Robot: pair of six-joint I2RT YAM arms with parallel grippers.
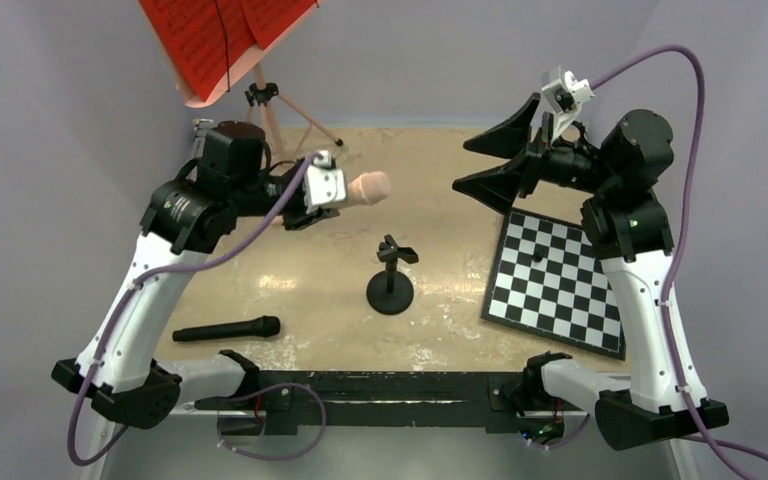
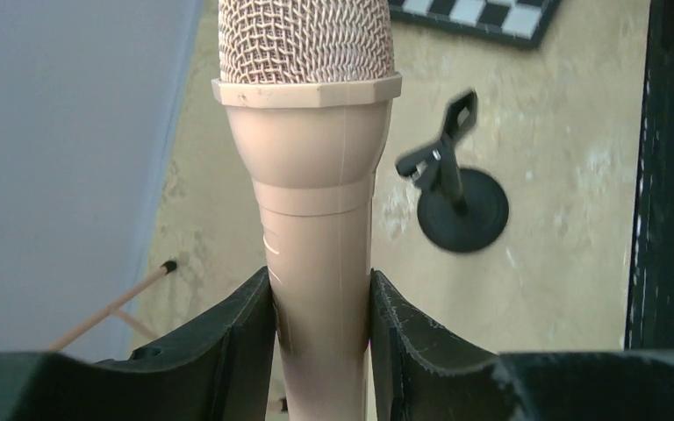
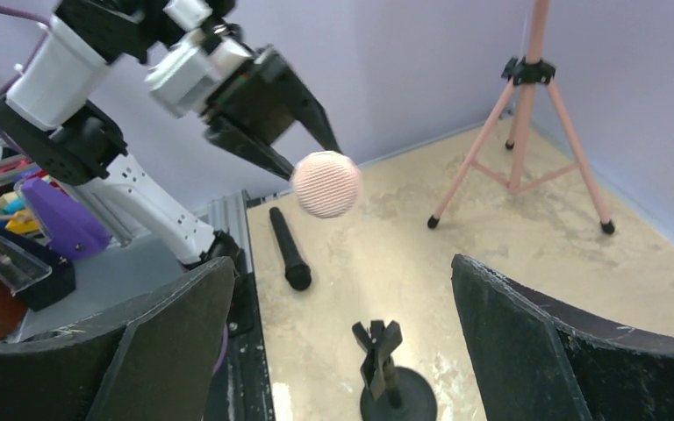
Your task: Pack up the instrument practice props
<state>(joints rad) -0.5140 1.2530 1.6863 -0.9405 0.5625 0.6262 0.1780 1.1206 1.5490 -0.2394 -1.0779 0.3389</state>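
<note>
A pink microphone (image 1: 370, 188) with a mesh head (image 2: 305, 39) hangs level above the table. My left gripper (image 1: 328, 192) is shut on its handle (image 2: 320, 289), one finger on each side. Below it a small black stand (image 1: 390, 280) with a clip on a round base (image 2: 462, 212) stands upright and bare. The black microphone (image 1: 227, 329) lies flat near the front edge (image 3: 290, 250). At the back left is the pink music stand (image 1: 270, 110) on its tripod (image 3: 527, 132), with red sheet-music pages (image 1: 222, 35) on its desk. My right gripper (image 1: 472, 160) is raised and open (image 3: 338, 263), holding nothing.
A black-and-white checkerboard (image 1: 555, 285) lies flat under my right arm. Pale lavender walls close the back and both sides. A black rail (image 1: 380, 385) runs along the front edge between the arm bases. Clutter sits off the table beyond the left arm (image 3: 17, 237).
</note>
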